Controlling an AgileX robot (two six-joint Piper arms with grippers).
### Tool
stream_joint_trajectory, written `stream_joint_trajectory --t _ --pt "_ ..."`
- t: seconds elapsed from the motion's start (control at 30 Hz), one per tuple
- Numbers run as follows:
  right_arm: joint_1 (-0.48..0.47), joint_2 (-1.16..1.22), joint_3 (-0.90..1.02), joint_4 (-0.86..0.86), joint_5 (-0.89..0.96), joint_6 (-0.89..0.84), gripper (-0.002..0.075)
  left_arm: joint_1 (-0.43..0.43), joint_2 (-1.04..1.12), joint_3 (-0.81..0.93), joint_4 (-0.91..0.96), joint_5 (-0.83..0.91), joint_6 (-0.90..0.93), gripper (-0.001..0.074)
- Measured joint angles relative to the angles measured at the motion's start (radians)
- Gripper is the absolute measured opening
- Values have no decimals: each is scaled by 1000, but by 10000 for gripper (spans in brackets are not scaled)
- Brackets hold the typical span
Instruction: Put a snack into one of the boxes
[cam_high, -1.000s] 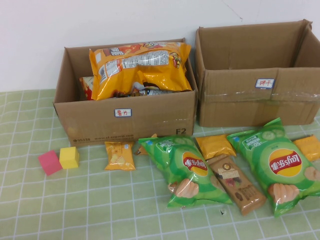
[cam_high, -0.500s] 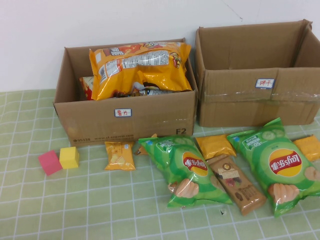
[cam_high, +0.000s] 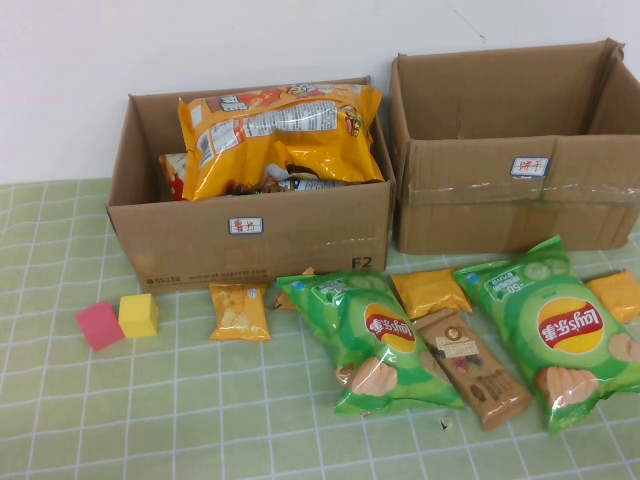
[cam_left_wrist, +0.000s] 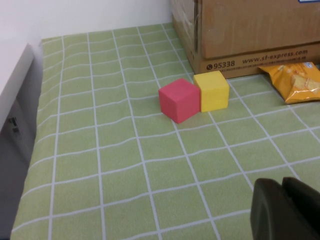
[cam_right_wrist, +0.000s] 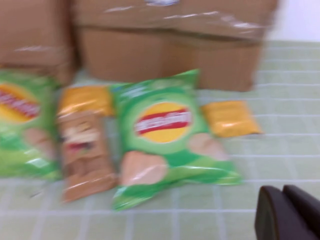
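Note:
Two green chip bags (cam_high: 375, 340) (cam_high: 555, 325), a brown bar pack (cam_high: 472, 368) and small orange packs (cam_high: 240, 311) (cam_high: 430, 291) (cam_high: 617, 295) lie on the cloth in front of two cardboard boxes. The left box (cam_high: 250, 240) holds a large orange bag (cam_high: 280, 135). The right box (cam_high: 520, 205) shows nothing inside. Neither arm shows in the high view. My left gripper (cam_left_wrist: 287, 210) is shut and empty, held back from the cubes. My right gripper (cam_right_wrist: 289, 212) is shut and empty, held back from the right green bag (cam_right_wrist: 165, 135).
A pink cube (cam_high: 100, 325) and a yellow cube (cam_high: 139, 314) sit left of the snacks, in front of the left box; they also show in the left wrist view (cam_left_wrist: 179, 99) (cam_left_wrist: 212, 90). The table's left edge (cam_left_wrist: 30, 125) is some way from them.

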Motion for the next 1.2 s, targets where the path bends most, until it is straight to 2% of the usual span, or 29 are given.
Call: stream_joint_trajectory --t 0.1,0.23,0.43,0.73,1.2 --pt "-91 -101 108 0 -72 0 3 0 0 0 2 0 0 7" --pt "-137 -147 214 0 -150 0 3 0 0 0 4 0 0 7" --pt "-144 -149 221 -5 -117 23 3 0 0 -2 4 0 0 6" --pt "-145 -149 221 -7 -114 176 2 0 0 -2 4 0 0 6" --pt "-145 -149 219 -10 -110 185 1 0 0 -2 4 0 0 6"
